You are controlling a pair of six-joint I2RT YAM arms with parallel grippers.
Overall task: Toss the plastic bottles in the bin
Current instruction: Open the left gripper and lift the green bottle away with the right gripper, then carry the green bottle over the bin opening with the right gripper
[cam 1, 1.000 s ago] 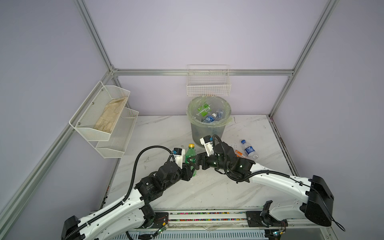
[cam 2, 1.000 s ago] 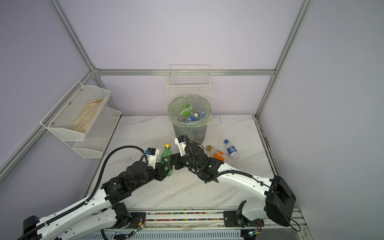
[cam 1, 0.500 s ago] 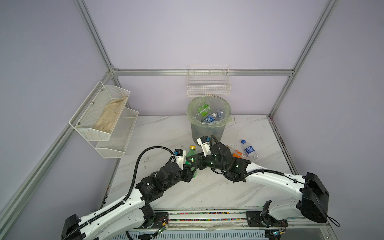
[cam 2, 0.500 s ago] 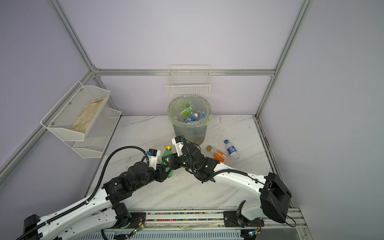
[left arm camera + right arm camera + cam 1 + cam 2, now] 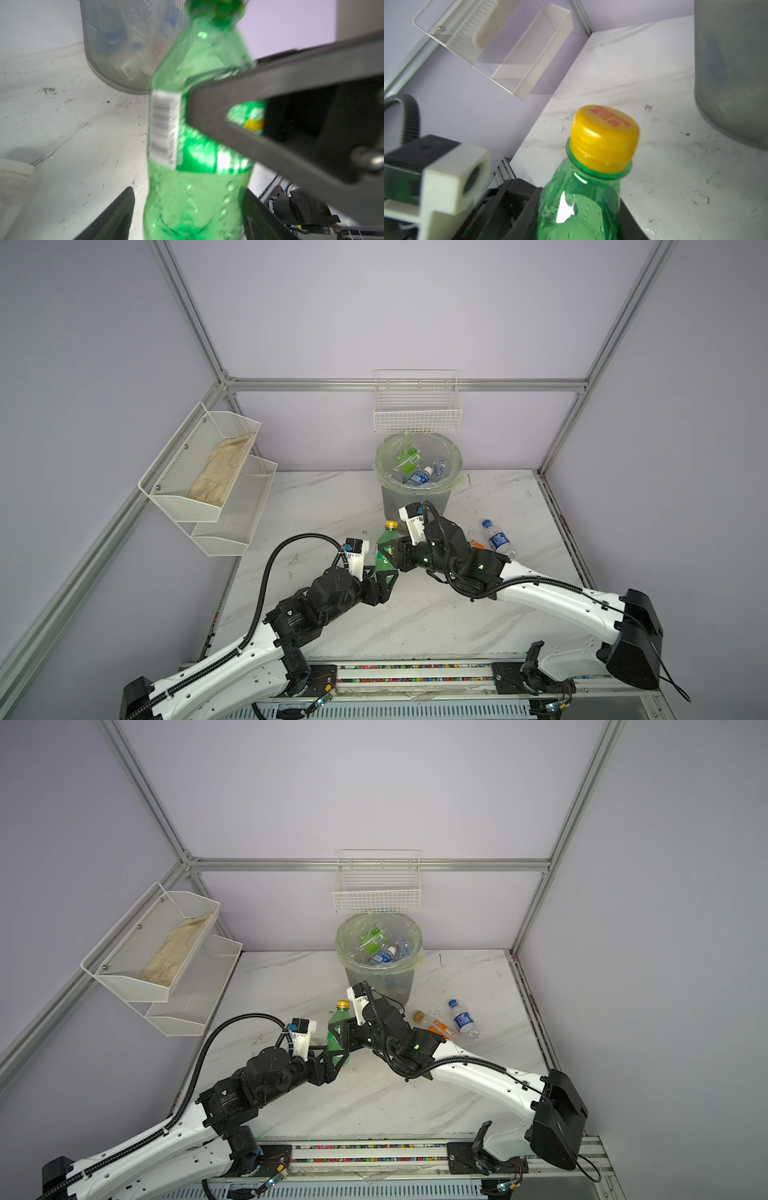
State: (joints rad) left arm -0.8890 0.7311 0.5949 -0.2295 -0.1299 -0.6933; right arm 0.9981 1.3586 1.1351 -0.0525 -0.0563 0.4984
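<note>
The bottle (image 5: pixel 384 537), light, crushable and seemingly empty, is pinched at its label by the right gripper (image 5: pixel 388 558); the left gripper (image 5: pixel 187 191) is parted around its base.

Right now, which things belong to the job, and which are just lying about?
Job: green bottle, blue-label bottle, orange-label bottle, bin, binned bottles.
Lying about: white wire basket, two-tier mesh shelf, cloth in it.

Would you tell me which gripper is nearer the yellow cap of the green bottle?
Right. The right gripper clamps the green bottle at its label, below the yellow cap; the left gripper stands open around the bottle's base, farther down.
</note>
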